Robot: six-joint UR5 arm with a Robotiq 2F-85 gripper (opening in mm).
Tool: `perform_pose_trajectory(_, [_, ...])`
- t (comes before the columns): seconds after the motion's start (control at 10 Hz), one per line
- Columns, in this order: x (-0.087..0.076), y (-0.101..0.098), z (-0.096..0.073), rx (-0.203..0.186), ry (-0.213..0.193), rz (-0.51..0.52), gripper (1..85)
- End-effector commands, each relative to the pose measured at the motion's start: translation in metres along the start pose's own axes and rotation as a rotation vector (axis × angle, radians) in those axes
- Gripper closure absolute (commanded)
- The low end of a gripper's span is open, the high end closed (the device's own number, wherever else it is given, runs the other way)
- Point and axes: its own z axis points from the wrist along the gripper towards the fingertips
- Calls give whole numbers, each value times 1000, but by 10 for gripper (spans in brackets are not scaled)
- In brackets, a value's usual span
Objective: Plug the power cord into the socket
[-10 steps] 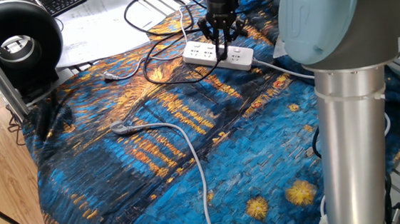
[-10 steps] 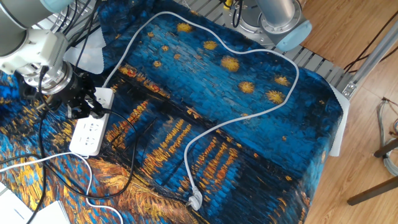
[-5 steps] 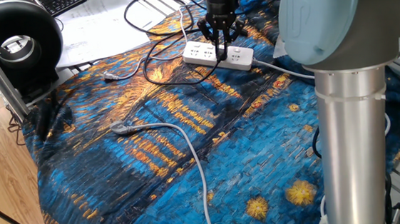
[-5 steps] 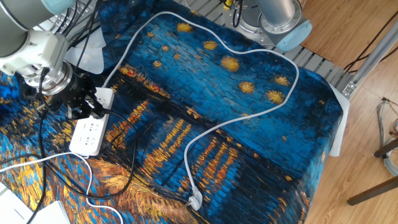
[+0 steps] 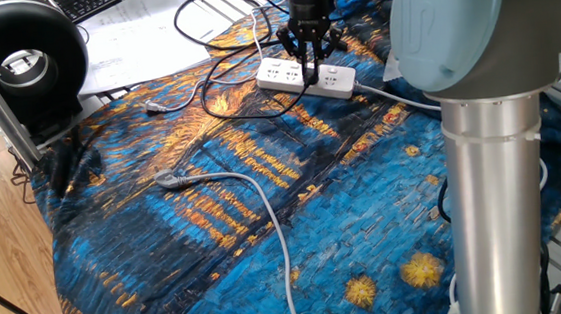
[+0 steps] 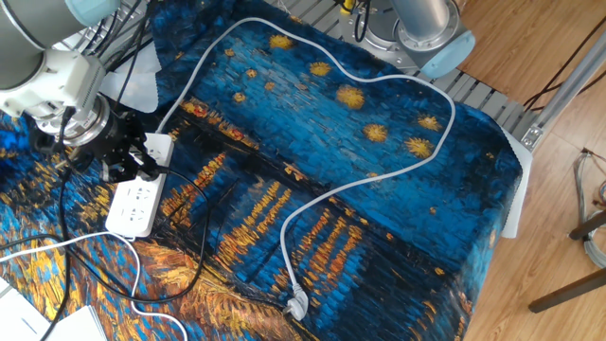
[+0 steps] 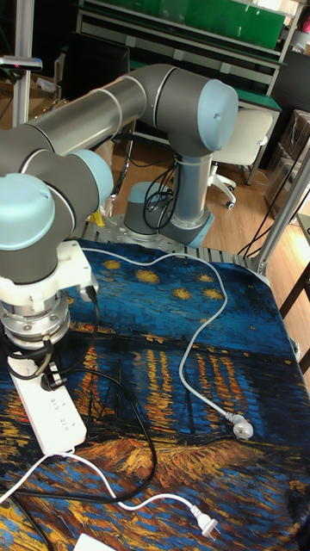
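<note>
The socket (image 5: 276, 74) is a long white power strip lying at the far side of the blue painted cloth; it also shows as the socket (image 6: 133, 206) and the socket (image 7: 60, 418). My gripper (image 5: 310, 56) points straight down onto the strip's middle. It is shut on the small black plug (image 7: 49, 376) of the power cord (image 6: 194, 248), whose thin black cable loops away over the cloth. The plug sits right at the strip's top face. The fingers hide whether its prongs are in the holes. In the other fixed view my gripper (image 6: 125, 165) stands over the strip's far end.
A grey-white cable (image 5: 264, 206) with a silvery tip (image 5: 169, 181) crosses the cloth; its end (image 6: 296, 305) lies near the table edge. The strip's white cord ends in a loose plug (image 7: 203, 521). A black round device (image 5: 22, 59) and papers (image 5: 141, 38) lie at the left. The arm's column (image 5: 488, 181) stands close at the right.
</note>
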Motion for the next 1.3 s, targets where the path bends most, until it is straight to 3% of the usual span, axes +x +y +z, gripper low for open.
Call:
perform_pose_trajectory(0.0, [3, -3, -1, 33, 15, 22, 827])
perform_pose_trajectory(0.1, [6, -8, -4, 57, 32, 26, 790])
perform_pose_trajectory(0.2, [3, -5, -11, 49, 37, 33, 710])
perform_pose_trajectory(0.4, [-2, -13, -24, 62, 57, 25, 640])
perform_pose_trajectory(0.6, [-9, -16, -29, 62, 39, 12, 437])
perform_pose_trajectory(0.8, [-17, -13, -33, 53, 14, 25, 420])
perform_pose_trajectory(1.2, [-16, -17, -44, 36, 28, 56, 463])
